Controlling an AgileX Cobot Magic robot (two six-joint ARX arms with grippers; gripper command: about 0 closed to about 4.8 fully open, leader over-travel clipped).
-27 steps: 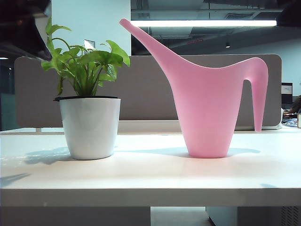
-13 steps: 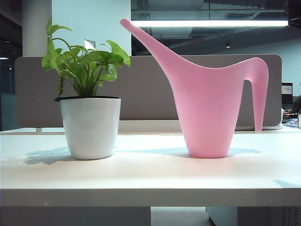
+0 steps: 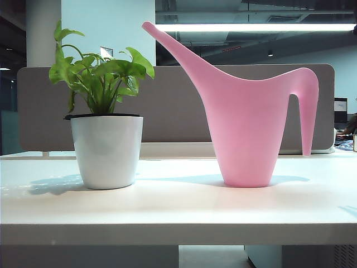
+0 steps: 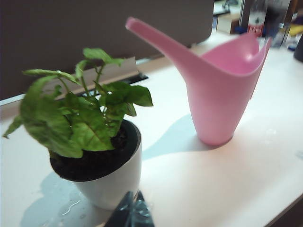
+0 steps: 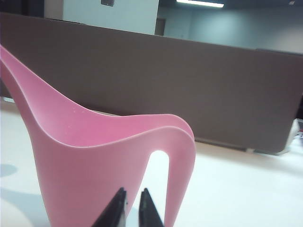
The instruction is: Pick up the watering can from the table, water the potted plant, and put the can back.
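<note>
The pink watering can (image 3: 245,128) stands upright on the white table (image 3: 178,206), its spout pointing toward the potted plant (image 3: 106,151) to its left. Neither gripper shows in the exterior view. In the left wrist view my left gripper (image 4: 133,195) is shut and empty, hanging just in front of the white pot (image 4: 111,182), with the can (image 4: 218,94) further off. In the right wrist view my right gripper (image 5: 133,190) stands slightly open with nothing between its fingertips, close before the can's body and the gap beside its curved handle (image 5: 182,170).
A grey fabric divider panel (image 3: 173,106) runs behind the table. The thick front edge (image 3: 178,233) lies close to the camera. Water drops (image 4: 71,205) wet the tabletop beside the pot. Bottles and clutter (image 4: 258,16) sit beyond the can.
Dark arm shapes at the exterior view's top corners have left the picture, and their shadows on the table's front have faded or slid outward. Can and plant have not moved.
</note>
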